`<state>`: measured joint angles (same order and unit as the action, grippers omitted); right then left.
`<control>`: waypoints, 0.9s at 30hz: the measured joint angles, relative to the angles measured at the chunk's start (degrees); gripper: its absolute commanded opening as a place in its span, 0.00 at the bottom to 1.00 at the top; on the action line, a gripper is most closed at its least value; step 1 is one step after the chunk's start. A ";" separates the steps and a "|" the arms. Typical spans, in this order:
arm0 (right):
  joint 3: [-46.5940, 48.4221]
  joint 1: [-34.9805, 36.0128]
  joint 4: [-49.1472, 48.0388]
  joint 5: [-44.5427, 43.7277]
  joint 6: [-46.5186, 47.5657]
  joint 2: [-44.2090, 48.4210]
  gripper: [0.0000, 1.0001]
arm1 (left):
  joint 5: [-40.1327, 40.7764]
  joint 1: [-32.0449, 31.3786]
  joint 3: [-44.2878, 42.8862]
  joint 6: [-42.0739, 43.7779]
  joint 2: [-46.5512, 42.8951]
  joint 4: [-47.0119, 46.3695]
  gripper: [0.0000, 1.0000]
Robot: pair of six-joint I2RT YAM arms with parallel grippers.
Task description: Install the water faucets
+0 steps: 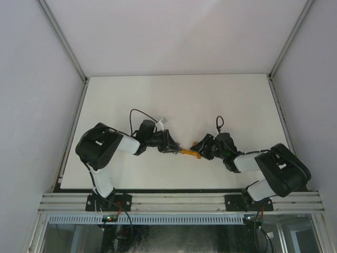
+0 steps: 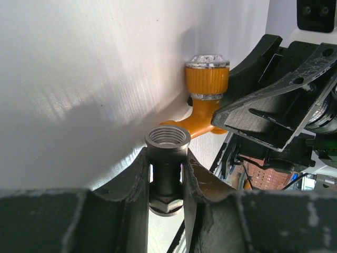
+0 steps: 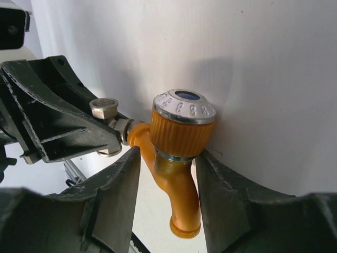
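Observation:
The orange tap has a ribbed orange knob with a silver cap and an angled spout pointing down. My right gripper is closing on it, one finger on each side of its body. My left gripper is shut on the grey metal fitting, whose threaded opening shows on top. The tap's side branch meets the fitting. In the top view both grippers, left and right, meet tip to tip over the table's near middle with the tap between them.
The white table is walled in by pale panels at the left, right and back. An aluminium rail runs along the near edge by the arm bases. In the left wrist view the right gripper's finger covers the tap's spout.

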<state>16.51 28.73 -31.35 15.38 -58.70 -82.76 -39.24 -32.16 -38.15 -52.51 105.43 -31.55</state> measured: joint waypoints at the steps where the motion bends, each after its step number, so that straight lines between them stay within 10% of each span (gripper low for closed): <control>1: -0.13 0.07 -1.22 0.31 -0.48 -0.74 0.44 | -0.11 -0.13 0.00 0.00 0.13 -0.17 0.00; 19: -0.11 -0.94 -16.17 4.04 -6.71 -11.30 0.00 | -0.37 -0.39 0.09 -0.04 0.46 -0.48 0.00; 27: -0.90 -0.35 -4.96 1.88 1.84 5.73 0.00 | -0.35 -0.44 2.23 -1.07 -5.64 -0.94 0.00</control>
<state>15.62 28.38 -36.32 17.26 -56.86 -77.03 -39.59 -32.60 -35.92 -53.58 99.79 -32.49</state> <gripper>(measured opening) 0.279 0.287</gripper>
